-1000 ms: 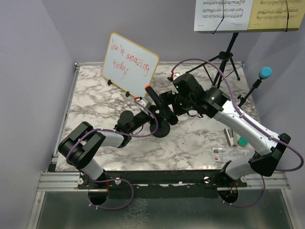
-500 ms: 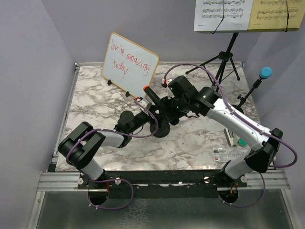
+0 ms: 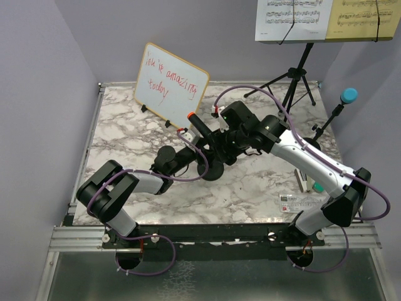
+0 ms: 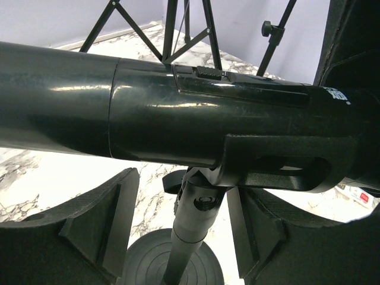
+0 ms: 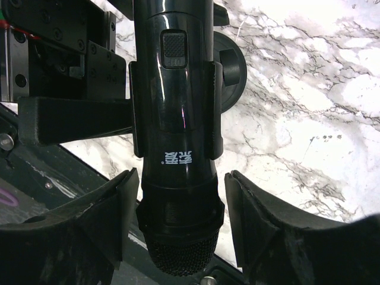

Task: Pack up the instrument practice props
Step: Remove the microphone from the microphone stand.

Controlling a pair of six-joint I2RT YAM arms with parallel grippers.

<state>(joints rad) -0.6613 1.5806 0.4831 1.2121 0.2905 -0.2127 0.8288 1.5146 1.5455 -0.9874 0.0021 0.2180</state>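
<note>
A black microphone [image 3: 202,130] with an orange tip sits tilted in the clip of a round-based mic holder [image 3: 211,170] at mid table. My right gripper [image 3: 220,148] is part open around the microphone [image 5: 177,119], pads either side of the collar just below the grille. My left gripper [image 3: 190,149] is open, its fingers either side of the holder's stem [image 4: 191,228] without touching it, under the microphone [image 4: 148,119]. A blue-headed microphone [image 3: 348,95] stands at the far right. White sheet music [image 3: 293,19] and yellow sheet music [image 3: 366,19] rest on the tripod music desk [image 3: 296,78].
A wood-framed whiteboard [image 3: 170,83] with red writing stands at the back left, close behind the holder. A stapler [image 3: 304,180] and a clear ruler [image 3: 301,202] lie under my right forearm near the front right edge.
My right gripper moved down at the black microphone and its jaws narrowed around the head end. The left arm has stayed put.
</note>
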